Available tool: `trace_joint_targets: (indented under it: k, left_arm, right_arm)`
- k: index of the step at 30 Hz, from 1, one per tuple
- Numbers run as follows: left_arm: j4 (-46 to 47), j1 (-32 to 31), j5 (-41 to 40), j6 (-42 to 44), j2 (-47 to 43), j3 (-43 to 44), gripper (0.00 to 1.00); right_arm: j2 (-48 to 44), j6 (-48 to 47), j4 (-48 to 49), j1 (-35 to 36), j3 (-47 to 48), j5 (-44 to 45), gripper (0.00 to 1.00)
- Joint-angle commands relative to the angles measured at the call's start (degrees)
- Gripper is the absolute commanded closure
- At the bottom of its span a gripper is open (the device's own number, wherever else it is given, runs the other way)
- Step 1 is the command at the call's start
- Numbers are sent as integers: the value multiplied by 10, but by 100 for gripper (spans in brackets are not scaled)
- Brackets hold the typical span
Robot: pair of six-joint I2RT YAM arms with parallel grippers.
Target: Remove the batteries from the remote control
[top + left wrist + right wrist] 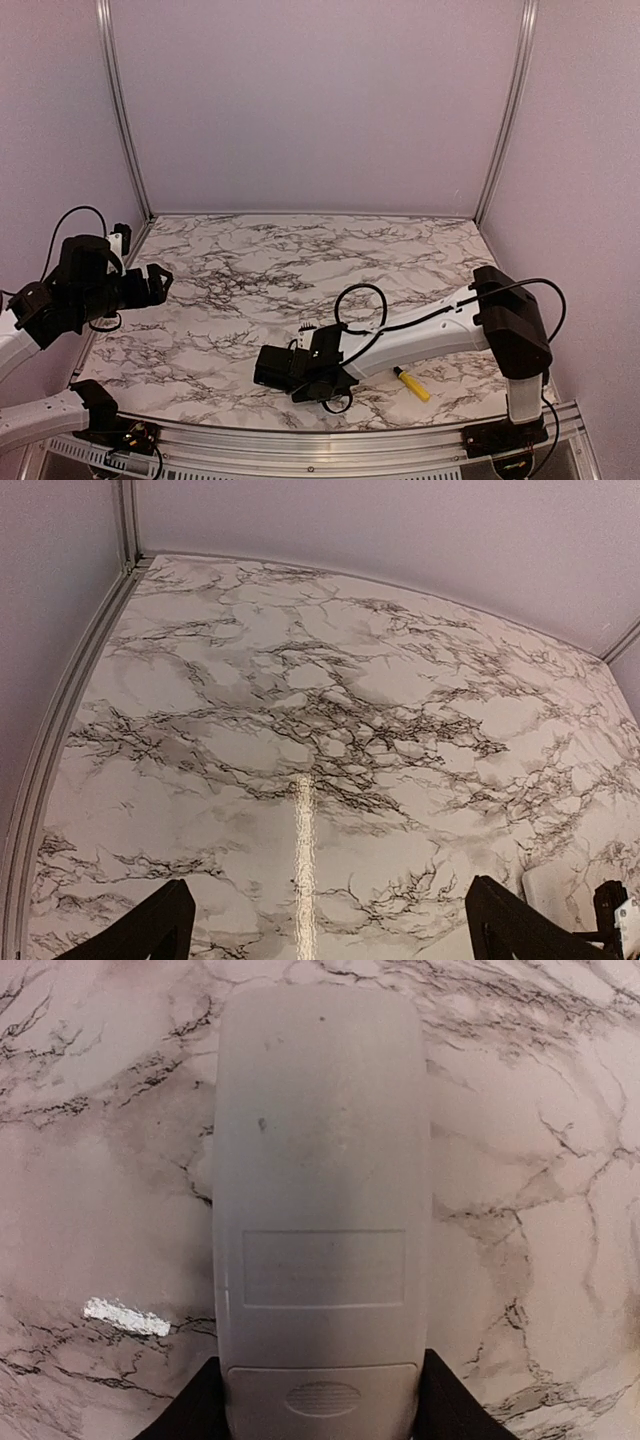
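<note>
Our right end effector [318, 1362] grasps the remote control [320, 1180], lower frame — cover [322, 1400] still on; we must slide it off next. The left end effector [330, 920] hangs released.

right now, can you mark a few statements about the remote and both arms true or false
1. The battery cover on the remote control is in place. True.
2. The left end effector is shut on something. False: it is open and empty above the marble table.
3. The right end effector has a finger on each side of the remote control. True.
4. The yellow-handled screwdriver lies beside the left arm. False: it lies beside the right arm.
</note>
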Motion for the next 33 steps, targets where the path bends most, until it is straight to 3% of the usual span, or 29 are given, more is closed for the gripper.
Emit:
trace_joint_targets:
  k: [1, 9, 21, 28, 33]
  left_arm:
    - [34, -2, 121, 54, 20, 33, 1]
    - [-44, -1, 252, 55, 154, 165, 1]
    - [-69, -1, 376, -7, 253, 210, 1]
    - [-1, -1, 531, 3, 311, 219, 3]
    - [64, 5, 588, -15, 369, 224, 4]
  right_arm:
    - [-58, -77, -6, -3, -8, 38, 92]
    - [-116, -244, 29, -14, -21, 31, 94]
    - [-239, -413, 67, -61, -65, -33, 94]
    - [-265, -521, 89, -68, -58, -69, 95]
    - [-258, -567, 120, -77, -46, -78, 94]
